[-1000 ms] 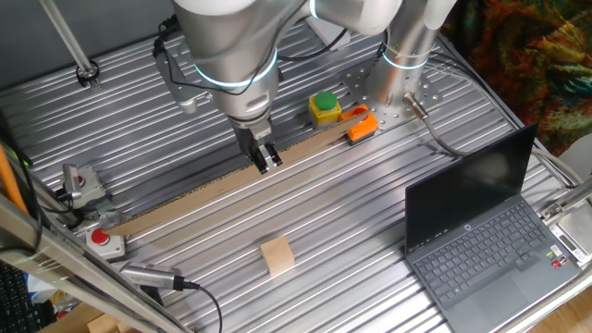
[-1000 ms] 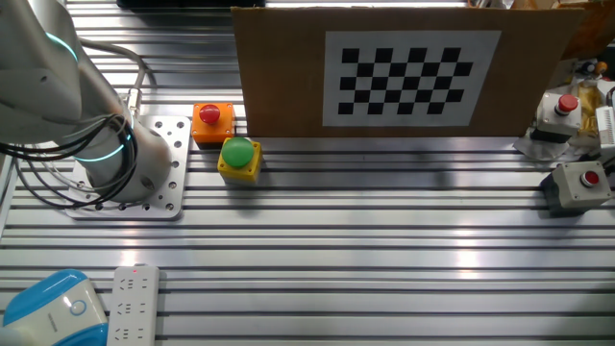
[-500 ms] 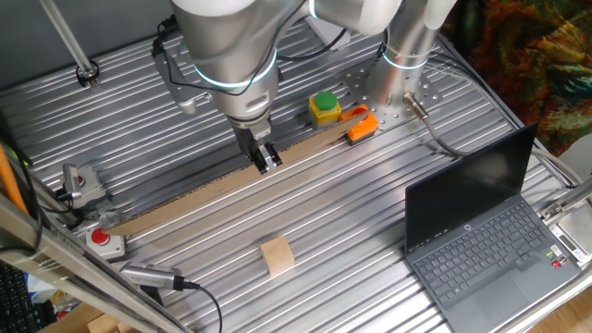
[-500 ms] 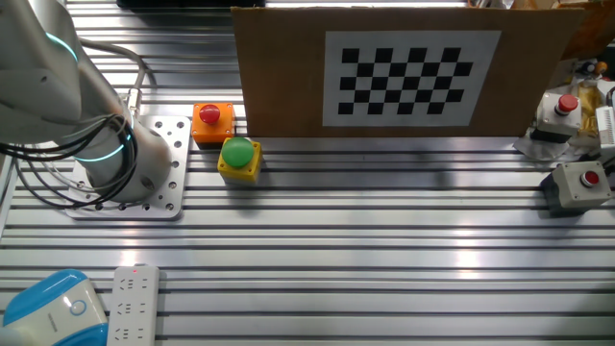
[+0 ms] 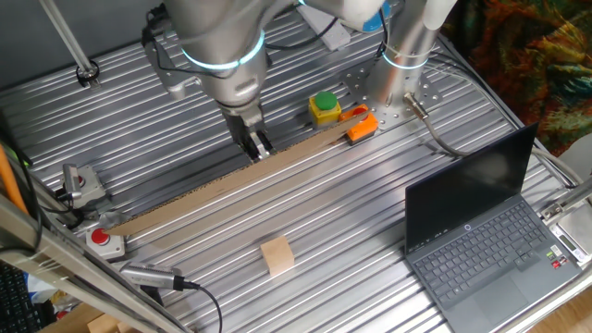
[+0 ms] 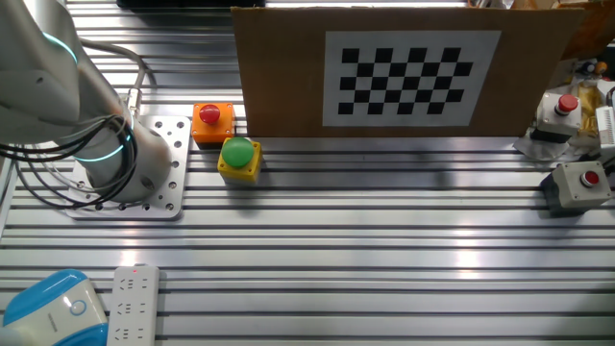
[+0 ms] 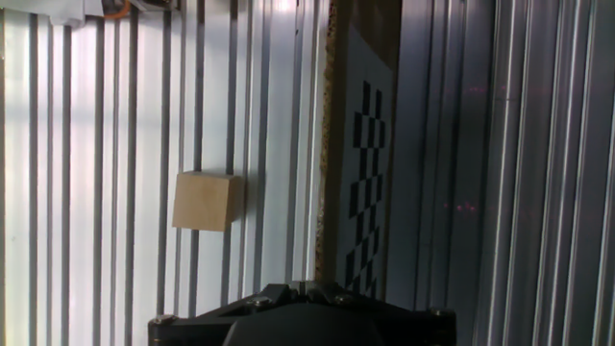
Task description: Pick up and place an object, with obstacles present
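Note:
The object, a small light-tan block (image 5: 277, 255), lies on the slatted table on the near side of the upright cardboard board (image 5: 222, 185). In the hand view the block (image 7: 205, 202) sits left of the board's top edge (image 7: 327, 144), whose checkerboard face (image 7: 365, 192) is to the right. My gripper (image 5: 256, 146) hangs just above the board's edge, well away from the block. Its fingers are shut together with nothing between them; in the hand view the gripper (image 7: 307, 284) shows only as a dark tip at the bottom. The other fixed view shows the board (image 6: 288, 67) but hides the block.
A yellow box with a green button (image 5: 325, 107) and an orange button box (image 5: 361, 126) stand by the arm's base (image 5: 402, 65). An open laptop (image 5: 481, 231) is at the right. Red-button boxes (image 5: 104, 240) and cables lie at the left edge.
The arm and gripper have shifted a little to the left and back along the board's edge. The block and the other things have not moved.

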Action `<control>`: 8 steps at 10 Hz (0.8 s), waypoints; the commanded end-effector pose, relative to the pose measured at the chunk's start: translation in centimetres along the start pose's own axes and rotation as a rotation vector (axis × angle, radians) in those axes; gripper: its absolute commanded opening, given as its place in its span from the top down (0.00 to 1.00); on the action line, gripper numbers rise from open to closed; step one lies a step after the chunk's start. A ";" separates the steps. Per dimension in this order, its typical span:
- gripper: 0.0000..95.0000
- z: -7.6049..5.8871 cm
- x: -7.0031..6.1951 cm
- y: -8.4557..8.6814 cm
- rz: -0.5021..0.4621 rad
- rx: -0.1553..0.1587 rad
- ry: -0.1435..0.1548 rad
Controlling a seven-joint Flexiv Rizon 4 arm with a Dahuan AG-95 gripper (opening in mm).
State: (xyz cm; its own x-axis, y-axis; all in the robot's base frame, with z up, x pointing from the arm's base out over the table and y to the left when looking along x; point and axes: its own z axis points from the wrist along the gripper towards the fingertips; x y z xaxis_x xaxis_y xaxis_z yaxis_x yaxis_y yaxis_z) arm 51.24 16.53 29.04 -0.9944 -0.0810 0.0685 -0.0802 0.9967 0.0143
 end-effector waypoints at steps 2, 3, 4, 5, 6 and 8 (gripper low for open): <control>1.00 0.4 -0.6 -2.7 -0.039 -0.014 -0.001; 1.00 0.5 -0.8 -3.6 -0.049 -0.015 0.001; 1.00 0.6 -1.1 -4.5 -0.057 -0.011 0.001; 1.00 0.7 -1.3 -5.2 -0.065 -0.008 0.003; 1.00 1.0 -1.6 -6.2 -0.079 -0.012 0.006; 1.00 1.7 -2.3 -7.6 -0.093 -0.003 0.006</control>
State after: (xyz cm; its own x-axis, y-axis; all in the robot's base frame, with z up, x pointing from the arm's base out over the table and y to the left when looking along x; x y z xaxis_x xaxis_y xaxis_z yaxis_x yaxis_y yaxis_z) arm 54.40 8.89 26.97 -0.9820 -0.1733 0.0749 -0.1720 0.9848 0.0228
